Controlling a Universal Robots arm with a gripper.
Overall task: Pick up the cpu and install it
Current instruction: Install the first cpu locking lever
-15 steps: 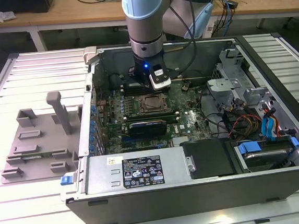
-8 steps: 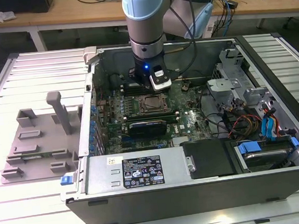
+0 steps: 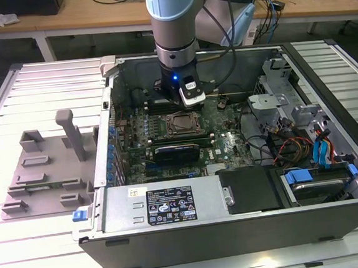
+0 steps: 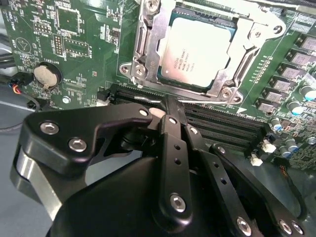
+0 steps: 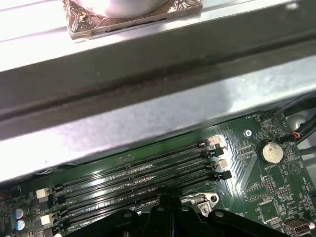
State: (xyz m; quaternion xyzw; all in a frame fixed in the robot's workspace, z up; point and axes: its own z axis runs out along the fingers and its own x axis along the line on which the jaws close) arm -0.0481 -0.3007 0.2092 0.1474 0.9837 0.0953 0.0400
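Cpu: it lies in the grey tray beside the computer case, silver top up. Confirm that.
Wrong place. The cpu lies in the socket on the green board, silver top up, not in the grey tray; the second wrist view shows it.

Open grey metal computer case (image 3: 194, 233) on a white slatted table (image 3: 32, 253).
A grey plastic fixture tray (image 3: 45, 177) lies beside it on the exterior view's left; its green motherboard (image 3: 230, 145) carries black memory slots (image 5: 133, 173) and a round silver coin battery (image 4: 45, 75).

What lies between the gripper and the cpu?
In the second wrist view, the socket frame's edge lies between the gripper and the seated cpu; memory slots run under the gripper's tip.
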